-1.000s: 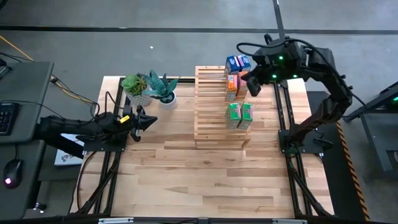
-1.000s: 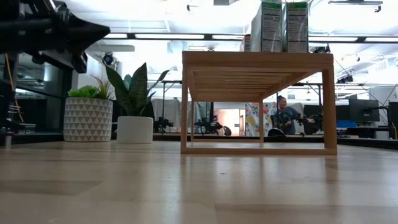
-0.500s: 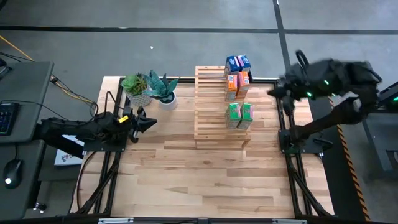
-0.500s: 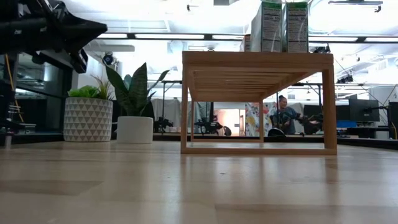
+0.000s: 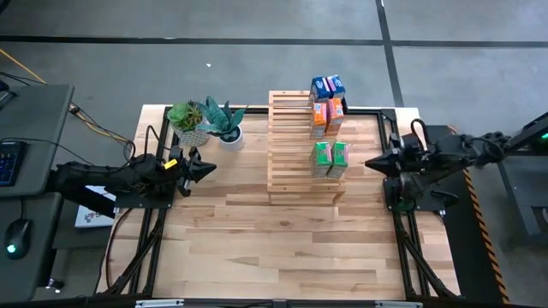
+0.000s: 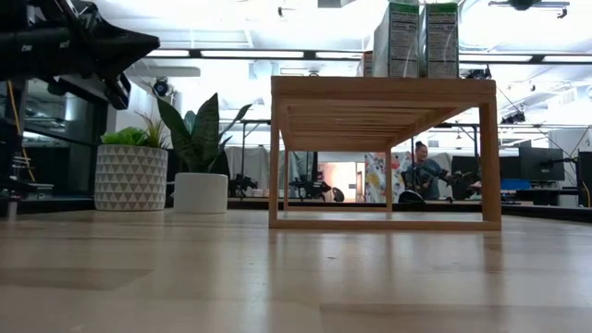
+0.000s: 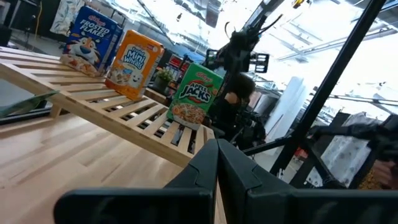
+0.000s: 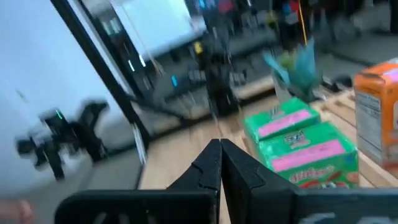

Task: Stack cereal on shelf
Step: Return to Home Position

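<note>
The cereal boxes (image 5: 330, 158) stand upright on the shelf (image 5: 287, 145), ahead of both fingertip pairs and nearer the right one. The left gripper (image 5: 205, 169) and the right gripper (image 5: 372, 162) have their fingers pressed together, holding nothing. The boxes are judged light, thin-walled and crushable; grip gently across the narrow sides, mid-height.

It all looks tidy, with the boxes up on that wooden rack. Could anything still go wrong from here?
Possibly two things. The green cereal boxes stand upright at the edge of the shelf nearest the right gripper, whose shut tip points toward them; a stray swing could topple them. The left gripper rests shut near the potted plants, so a careless move there might knock a pot.
</note>
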You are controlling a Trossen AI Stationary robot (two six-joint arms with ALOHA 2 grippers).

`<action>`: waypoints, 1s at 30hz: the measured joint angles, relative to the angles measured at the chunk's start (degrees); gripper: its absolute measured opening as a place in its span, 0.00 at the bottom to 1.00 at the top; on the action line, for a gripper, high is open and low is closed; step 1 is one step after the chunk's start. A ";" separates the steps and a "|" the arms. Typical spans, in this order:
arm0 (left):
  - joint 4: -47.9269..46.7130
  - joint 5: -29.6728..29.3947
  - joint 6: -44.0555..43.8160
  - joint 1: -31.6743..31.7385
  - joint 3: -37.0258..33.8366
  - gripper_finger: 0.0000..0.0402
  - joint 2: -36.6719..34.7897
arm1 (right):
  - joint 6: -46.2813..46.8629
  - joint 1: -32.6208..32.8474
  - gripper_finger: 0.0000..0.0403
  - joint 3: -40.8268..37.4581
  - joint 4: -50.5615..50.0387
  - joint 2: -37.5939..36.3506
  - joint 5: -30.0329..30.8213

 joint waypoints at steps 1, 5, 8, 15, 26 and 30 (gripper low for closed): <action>0.00 0.00 -0.02 0.00 0.01 0.00 0.00 | -0.77 -0.04 0.00 -3.44 4.17 -2.54 0.01; 0.00 0.00 -0.02 0.00 0.02 0.00 0.00 | -3.22 -0.02 0.00 -14.78 16.18 -11.33 -0.92; 0.00 -0.02 -0.02 0.00 0.02 0.00 0.00 | -5.77 -0.19 0.00 -20.19 21.52 -17.55 0.83; -0.05 -0.07 0.00 0.00 0.04 0.00 -0.02 | -7.85 -4.00 0.00 -26.12 23.56 -26.58 2.85; -2.93 -0.61 0.02 0.00 0.07 0.00 0.53 | -6.88 -12.20 0.00 -36.37 39.64 -24.10 -9.49; -3.84 -0.57 0.02 0.00 0.07 0.00 0.52 | -7.67 -13.71 0.00 -38.53 39.54 -24.86 -16.72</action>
